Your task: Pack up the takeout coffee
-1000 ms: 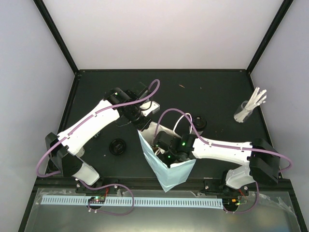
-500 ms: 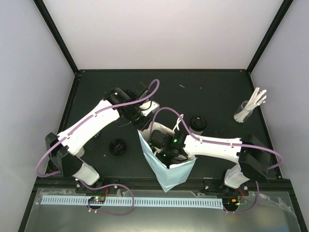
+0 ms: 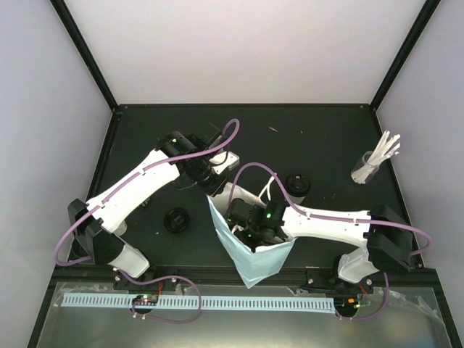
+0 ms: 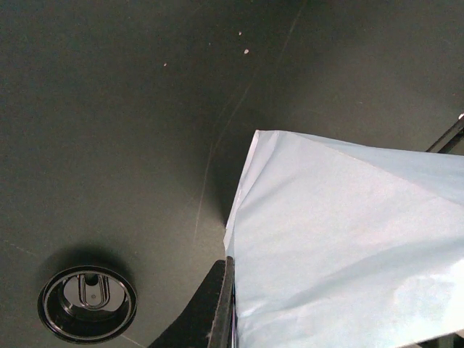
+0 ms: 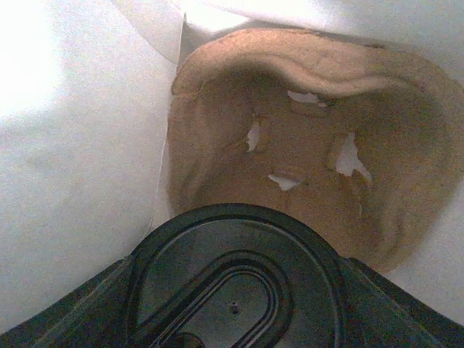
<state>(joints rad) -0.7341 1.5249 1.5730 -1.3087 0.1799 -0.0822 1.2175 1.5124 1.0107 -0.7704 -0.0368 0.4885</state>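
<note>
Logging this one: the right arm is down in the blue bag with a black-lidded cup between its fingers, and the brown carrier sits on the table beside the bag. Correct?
Not quite. The brown carrier is not on the table; the right wrist view shows it inside the blue bag, just beyond the black-lidded cup. The rest stands.

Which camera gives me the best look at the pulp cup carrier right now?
Right wrist: the cup carrier lies in plain view inside the bag, beyond a black-lidded cup. Top external hides it under the right arm; left wrist shows only the bag's outside.
</note>
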